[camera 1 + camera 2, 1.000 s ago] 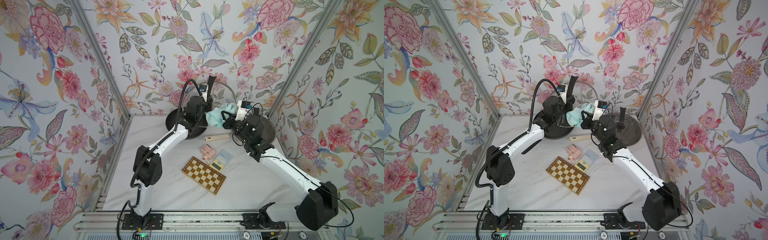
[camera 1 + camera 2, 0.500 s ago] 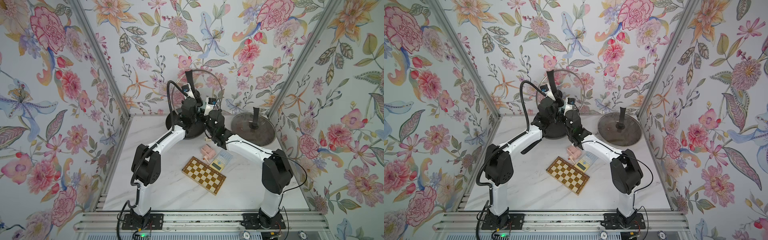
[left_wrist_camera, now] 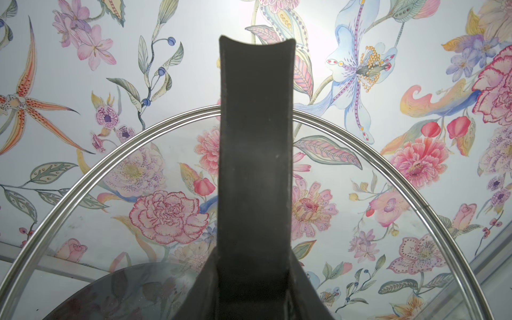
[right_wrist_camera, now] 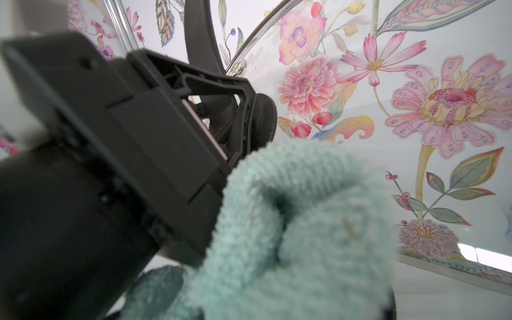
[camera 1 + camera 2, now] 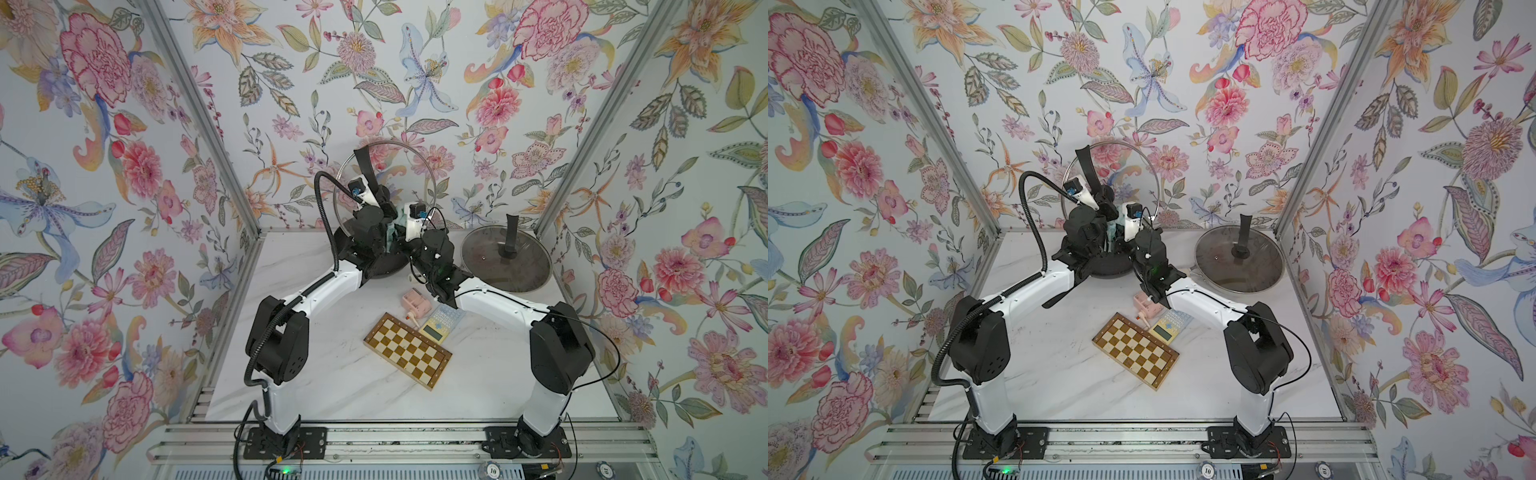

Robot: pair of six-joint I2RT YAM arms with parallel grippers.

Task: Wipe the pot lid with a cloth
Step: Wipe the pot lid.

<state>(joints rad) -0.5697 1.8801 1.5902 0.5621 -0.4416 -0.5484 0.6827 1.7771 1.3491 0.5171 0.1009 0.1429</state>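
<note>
Marble table (image 5: 332,386) bears chessboard (image 5: 407,351), calculator (image 5: 436,328), lid (image 5: 484,262) (smoky glass).

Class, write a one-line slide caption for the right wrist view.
Mint cloth bunched before a glass lid, its black handle gripped by the left tool.

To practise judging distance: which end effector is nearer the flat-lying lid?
Right. The right end effector, holding the cloth, is closer to the flat lid; the left end effector, gripping the raised lid, lies beyond it.
</note>
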